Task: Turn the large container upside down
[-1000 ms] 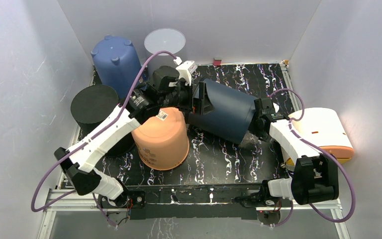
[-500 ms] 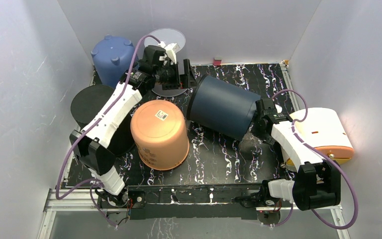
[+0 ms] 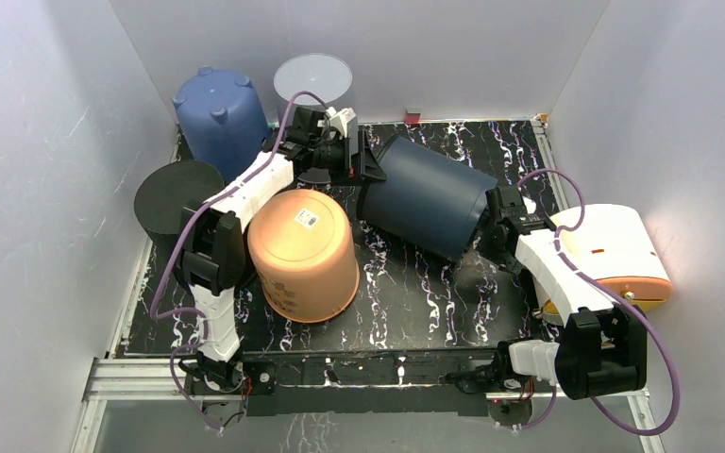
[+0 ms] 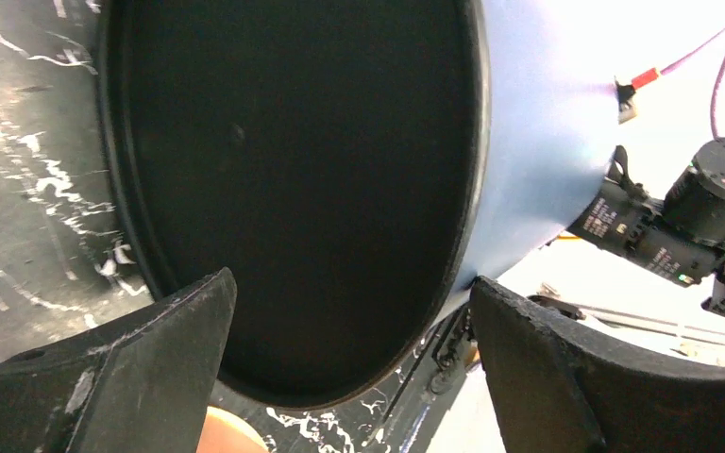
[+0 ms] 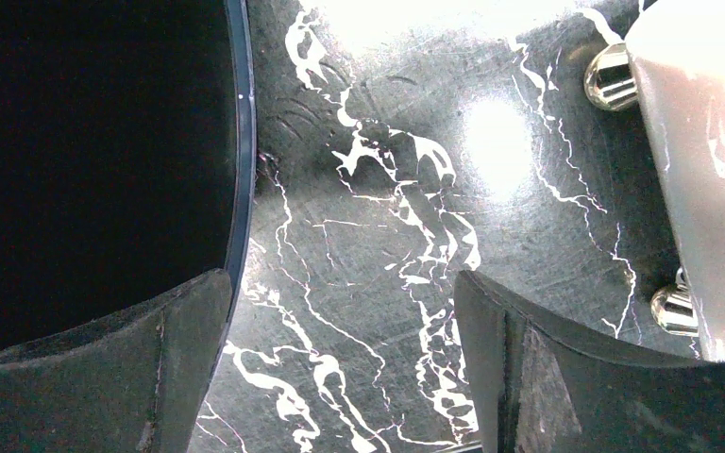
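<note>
Two end effectors bracket the large dark blue container (image 3: 429, 203), which lies on its side across the middle of the tabletop (image 3: 415, 302), one end toward each arm. The left end effector (image 3: 363, 160) sits at the far-left end with its fingers (image 4: 104, 377) spread wide either side of the round dark face, gripping nothing. The right end effector (image 3: 493, 222) is just as wide open at the near-right end. From its wrist camera, the container's thin blue rim (image 5: 243, 142) runs beside one finger (image 5: 85, 368), and only bare tabletop lies between the two.

By the look of it the turn is half made: the container is tipped over but not yet standing on its mouth. The right-hand end looks like the opening, though that is hard to be sure of. If so, the next move calls for raising the left end while the right steadies the rim, keeping clear of the orange bucket (image 3: 302, 255) close by.
</note>
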Controlling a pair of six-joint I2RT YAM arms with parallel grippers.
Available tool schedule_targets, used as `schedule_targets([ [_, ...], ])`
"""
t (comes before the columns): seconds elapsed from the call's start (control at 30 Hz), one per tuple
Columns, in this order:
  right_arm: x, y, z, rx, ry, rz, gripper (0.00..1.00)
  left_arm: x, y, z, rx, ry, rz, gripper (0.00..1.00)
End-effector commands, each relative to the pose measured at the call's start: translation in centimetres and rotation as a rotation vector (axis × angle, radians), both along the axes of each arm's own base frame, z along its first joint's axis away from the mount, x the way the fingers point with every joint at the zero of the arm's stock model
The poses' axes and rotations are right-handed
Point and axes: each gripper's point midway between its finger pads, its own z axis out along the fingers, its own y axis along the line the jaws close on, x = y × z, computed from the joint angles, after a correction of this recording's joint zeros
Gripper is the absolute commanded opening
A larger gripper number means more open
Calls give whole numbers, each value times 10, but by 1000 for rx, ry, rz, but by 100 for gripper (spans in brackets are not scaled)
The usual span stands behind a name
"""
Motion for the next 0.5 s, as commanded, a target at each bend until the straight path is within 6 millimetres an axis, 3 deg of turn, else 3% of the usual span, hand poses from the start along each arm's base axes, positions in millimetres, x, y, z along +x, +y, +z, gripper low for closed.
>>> schedule_targets([
  [0.0,13,1,14,1,-68,14,88,-15,-20,41,-167,-62,-121,91],
  [0.13,14,2,14,5,-67,16,88,-21,-23,44,-187,-53,-153,79],
  [0.27,15,4,13,12,-66,18,88,-25,-19,49,-181,-64,-145,76],
  [0.33,15,5,12,17,-62,20,88,-27,-18,50,-180,-67,-142,69],
  [0.4,15,5,12,20,-62,20,88,-29,-18,52,-183,-64,-143,60],
  [0.47,15,7,12,26,-63,25,87,-31,-17,52,-180,-55,-135,42],
])
